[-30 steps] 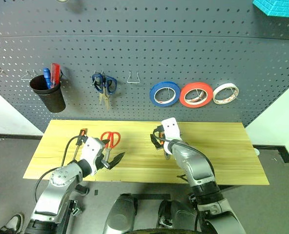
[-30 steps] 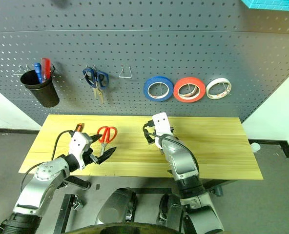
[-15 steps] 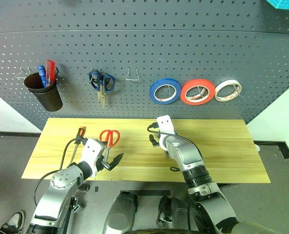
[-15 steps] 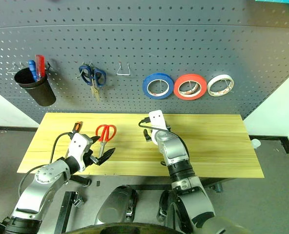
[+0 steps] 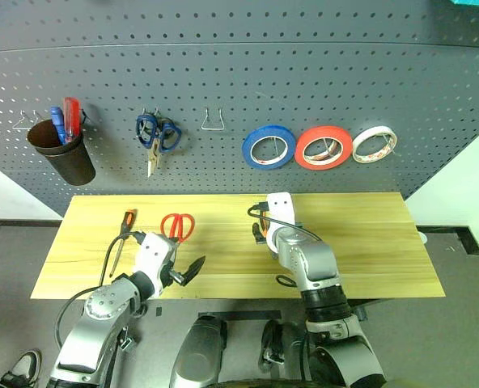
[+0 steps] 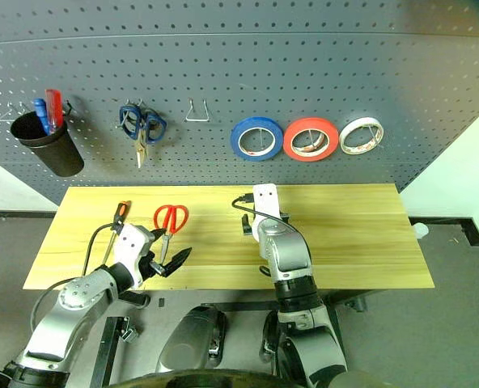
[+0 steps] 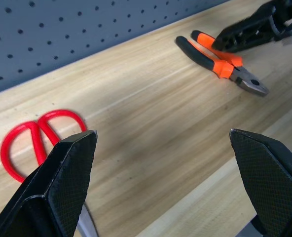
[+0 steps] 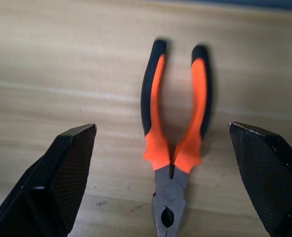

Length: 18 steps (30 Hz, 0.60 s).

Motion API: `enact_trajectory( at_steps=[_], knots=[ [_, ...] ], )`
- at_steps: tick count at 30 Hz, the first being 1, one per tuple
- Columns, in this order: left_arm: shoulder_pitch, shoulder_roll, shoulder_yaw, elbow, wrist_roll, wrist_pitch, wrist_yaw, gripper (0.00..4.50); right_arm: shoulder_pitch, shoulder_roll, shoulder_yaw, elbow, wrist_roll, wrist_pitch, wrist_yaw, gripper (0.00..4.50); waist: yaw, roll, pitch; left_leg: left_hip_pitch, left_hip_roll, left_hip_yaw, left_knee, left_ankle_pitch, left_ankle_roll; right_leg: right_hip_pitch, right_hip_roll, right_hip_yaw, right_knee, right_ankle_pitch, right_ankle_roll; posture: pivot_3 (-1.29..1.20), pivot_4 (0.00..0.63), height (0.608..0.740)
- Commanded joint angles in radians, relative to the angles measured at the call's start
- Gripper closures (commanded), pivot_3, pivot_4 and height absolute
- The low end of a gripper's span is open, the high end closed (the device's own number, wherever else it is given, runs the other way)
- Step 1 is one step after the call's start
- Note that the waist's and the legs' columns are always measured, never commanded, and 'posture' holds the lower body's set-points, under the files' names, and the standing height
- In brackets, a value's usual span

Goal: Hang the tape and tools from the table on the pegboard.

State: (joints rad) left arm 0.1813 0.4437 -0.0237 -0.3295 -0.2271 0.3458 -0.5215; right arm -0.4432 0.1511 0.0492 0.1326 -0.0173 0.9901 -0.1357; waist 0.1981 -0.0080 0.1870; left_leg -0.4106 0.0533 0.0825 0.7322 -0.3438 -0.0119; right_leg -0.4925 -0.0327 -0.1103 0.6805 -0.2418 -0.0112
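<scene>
The right gripper [image 8: 168, 170] hung spread wide and empty over the pliers [image 8: 174, 136], which lay flat on the table [image 5: 369, 242] at mid-frame of the head view, handles toward the pegboard [image 5: 304, 81]. In the right wrist view they sat centred between the two fingers, so the step in hand looked like the pickup. To do it well, the gripper probably needed to descend straight, close across both orange handles near their middle, and keep them pinched together so a bare hook at upper centre could pass between them. The left gripper [image 7: 163, 187] was also open and holding nothing, near the red-handle scissors [image 5: 175, 229] at lower left, with the screwdriver [image 5: 124, 228] beside them. The blue tape [image 5: 269, 147] already hung on the board.
</scene>
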Motion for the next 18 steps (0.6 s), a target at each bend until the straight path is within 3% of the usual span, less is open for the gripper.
enact_trajectory(
  at_steps=[1,18],
  knots=[
    [0.010,-0.001,0.002,-0.045,-0.001,0.003,0.003,0.00,-0.080,0.039,-0.016,0.054,0.015,-0.041,-0.007,0.03,0.000,0.000,0.006,0.000,0.000,0.000,0.000,0.000,0.000,0.000,0.000,0.000,0.000,0.000,0.000,0.43,0.208,0.676],
    [0.074,-0.026,-0.012,-0.112,0.003,0.024,0.034,0.00,-0.108,-0.008,0.002,0.102,-0.001,-0.011,0.015,0.03,-0.023,0.000,0.035,-0.005,0.000,0.000,0.000,0.000,0.000,-0.004,-0.002,0.000,0.000,0.000,0.001,0.42,0.244,0.676]
  ],
)
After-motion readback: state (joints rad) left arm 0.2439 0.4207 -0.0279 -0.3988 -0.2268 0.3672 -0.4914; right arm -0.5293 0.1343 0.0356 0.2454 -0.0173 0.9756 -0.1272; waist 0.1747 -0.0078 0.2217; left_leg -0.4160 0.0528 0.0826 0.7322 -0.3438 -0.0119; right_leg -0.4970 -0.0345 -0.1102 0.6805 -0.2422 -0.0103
